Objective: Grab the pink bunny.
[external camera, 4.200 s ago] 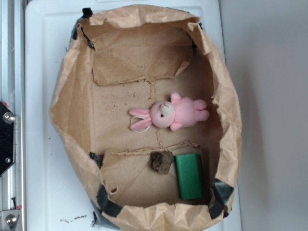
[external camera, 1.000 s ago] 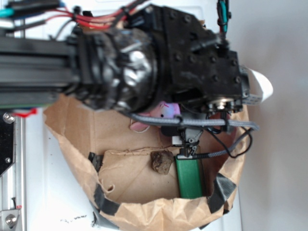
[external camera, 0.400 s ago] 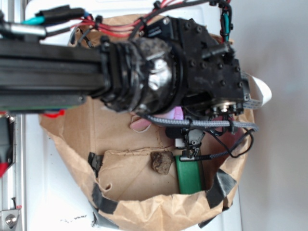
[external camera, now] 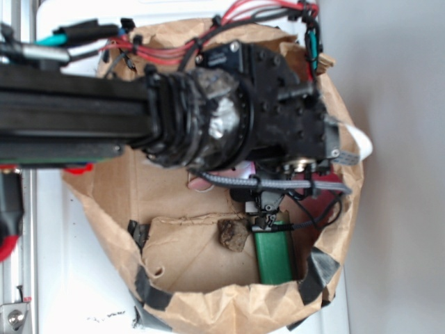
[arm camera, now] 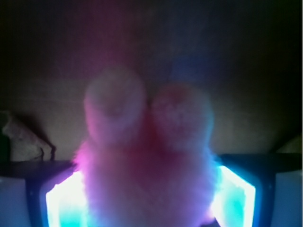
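The arm (external camera: 208,122) reaches down into the paper bag (external camera: 104,188) and hides nearly all of the pink bunny (external camera: 200,182), whose ear peeks out below it. From the wrist, the bunny fills the space between the gripper's (arm camera: 150,198) two fingers (arm camera: 59,198), which press its sides. A brown lump (external camera: 233,234) and green block (external camera: 273,257) lie nearby.

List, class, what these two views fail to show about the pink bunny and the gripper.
- Exterior: pink bunny almost wholly hidden under the arm; only pink slivers show.
- Exterior: gripper fingertips hidden by the wrist housing.
- Wrist: bunny blurred and glare-lit, head cut off; fingers flank it, contact unclear.
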Motion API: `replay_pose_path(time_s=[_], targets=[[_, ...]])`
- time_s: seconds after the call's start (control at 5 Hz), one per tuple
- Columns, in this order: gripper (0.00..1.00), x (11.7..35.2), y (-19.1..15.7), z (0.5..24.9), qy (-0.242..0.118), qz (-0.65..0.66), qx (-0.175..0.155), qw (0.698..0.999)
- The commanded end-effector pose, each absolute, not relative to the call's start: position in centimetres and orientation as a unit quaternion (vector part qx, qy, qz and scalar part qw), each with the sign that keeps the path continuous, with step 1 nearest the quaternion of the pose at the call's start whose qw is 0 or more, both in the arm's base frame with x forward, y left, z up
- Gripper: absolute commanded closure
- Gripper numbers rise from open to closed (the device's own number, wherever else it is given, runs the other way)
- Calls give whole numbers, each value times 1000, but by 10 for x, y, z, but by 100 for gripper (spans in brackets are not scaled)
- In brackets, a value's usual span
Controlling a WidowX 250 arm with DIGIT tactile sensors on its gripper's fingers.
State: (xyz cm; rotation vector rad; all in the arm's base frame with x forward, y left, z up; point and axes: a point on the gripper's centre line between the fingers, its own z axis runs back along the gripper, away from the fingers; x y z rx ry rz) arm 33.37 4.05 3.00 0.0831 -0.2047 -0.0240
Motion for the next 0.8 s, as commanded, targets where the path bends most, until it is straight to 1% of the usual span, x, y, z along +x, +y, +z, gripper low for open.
replay_pose_path(time_s=[0.0, 0.2, 0.4, 0.6], targets=[[100, 334, 43, 37, -121, -5, 51, 991], [100, 332, 47, 57, -130, 4, 36, 991], [100, 325, 52, 87, -125, 8, 15, 992], [100, 311, 54, 123, -119, 12, -7, 993]])
